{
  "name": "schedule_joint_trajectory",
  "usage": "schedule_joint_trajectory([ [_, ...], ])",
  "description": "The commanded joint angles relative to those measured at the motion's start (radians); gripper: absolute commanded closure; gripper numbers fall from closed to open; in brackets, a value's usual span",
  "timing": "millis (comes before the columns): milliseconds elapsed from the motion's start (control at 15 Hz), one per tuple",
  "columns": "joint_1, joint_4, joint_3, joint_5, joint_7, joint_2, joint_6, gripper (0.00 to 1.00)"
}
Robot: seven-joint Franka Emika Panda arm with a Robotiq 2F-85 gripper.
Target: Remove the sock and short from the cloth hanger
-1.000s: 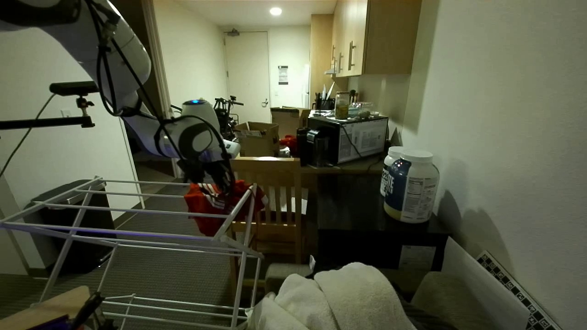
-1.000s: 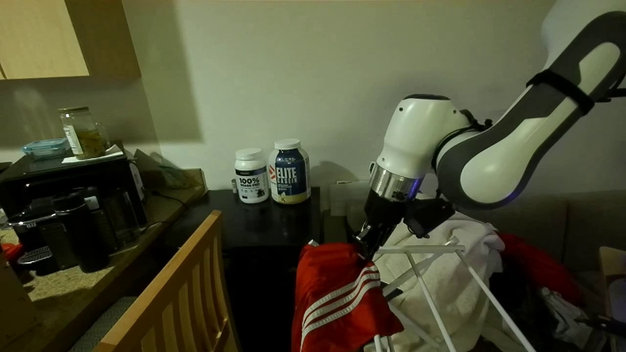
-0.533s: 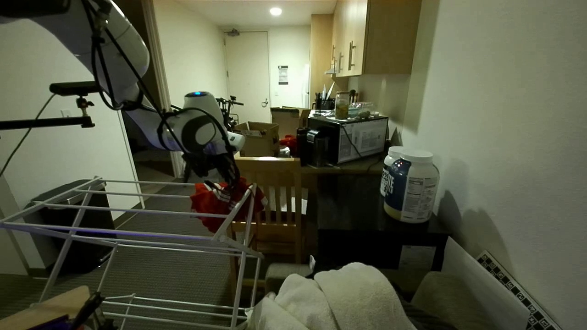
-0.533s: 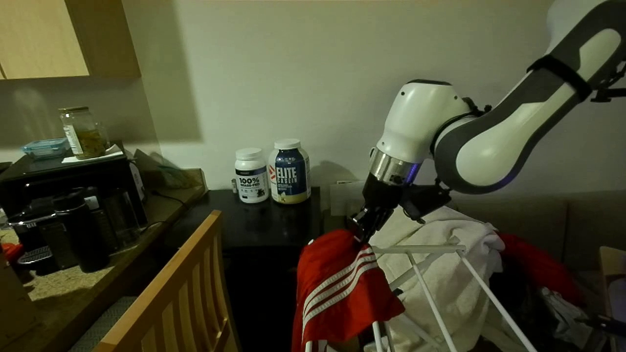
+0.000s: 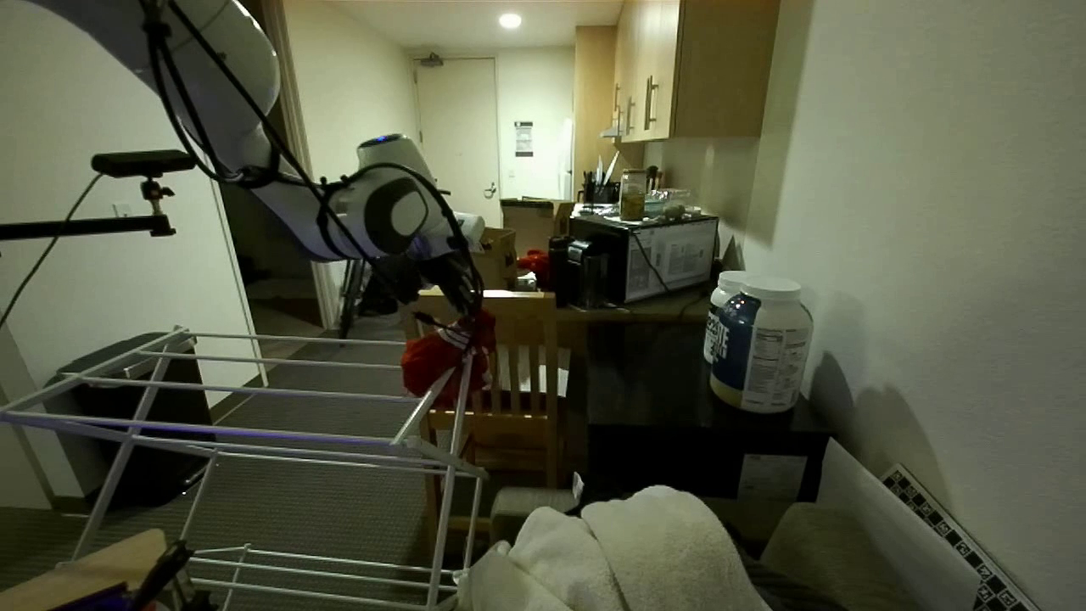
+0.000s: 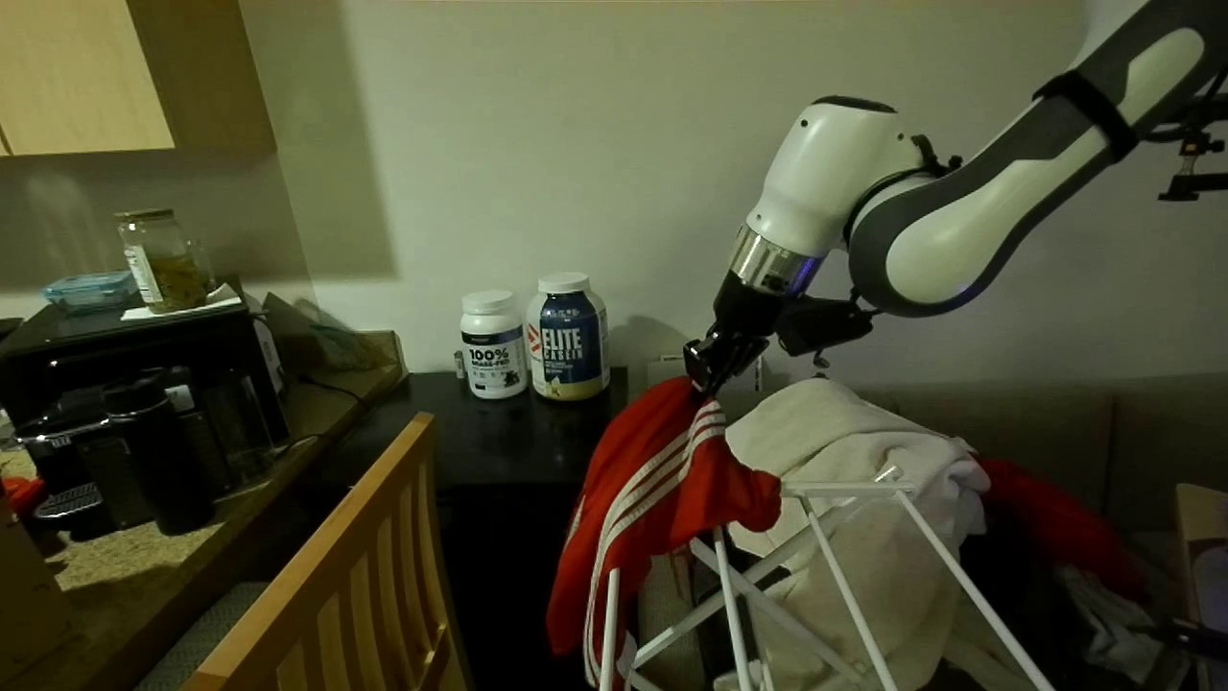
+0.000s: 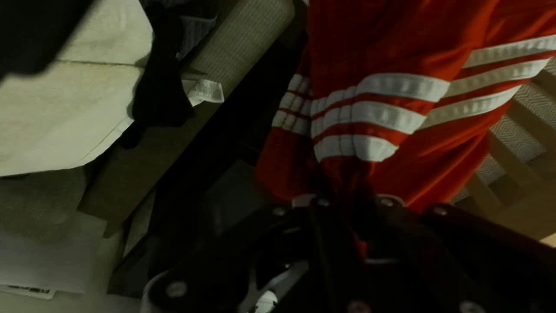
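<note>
The red shorts (image 5: 434,363) with white stripes hang bunched from my gripper (image 5: 473,311) at the end of the white cloth rack (image 5: 254,433). In an exterior view the gripper (image 6: 705,380) pinches the shorts (image 6: 638,509) near their top edge, and their lower part hangs in front of the rack (image 6: 844,490). I cannot tell whether the cloth still touches the bars. In the wrist view red fabric of the shorts (image 7: 391,39) runs gathered between the nearly closed fingers of the gripper (image 7: 347,202). I cannot make out a sock on the rack.
A wooden chair (image 5: 501,310) stands just behind the shorts. A black table (image 5: 653,382) with two supplement tubs (image 6: 569,336) is beside it. A white towel (image 5: 645,543) lies on a couch by the rack. A cardboard box (image 5: 501,255) stands further back.
My gripper has risen and moved toward the chair, pulling the red shorts up with it. The shorts hang higher and more bunched, and more of the rack's bars show.
</note>
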Motion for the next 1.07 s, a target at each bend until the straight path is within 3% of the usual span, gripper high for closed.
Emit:
schedule_joint_trajectory([
  [0, 0.003, -0.010, -0.069, -0.100, 0.067, -0.036, -0.010, 0.96],
  [400, 0.003, -0.010, -0.195, -0.278, 0.132, -0.058, -0.093, 0.96],
  [467, -0.057, -0.006, -0.156, -0.324, 0.153, -0.067, -0.116, 0.96],
  [1000, -0.210, 0.054, -0.126, -0.442, 0.220, -0.092, -0.282, 0.96],
])
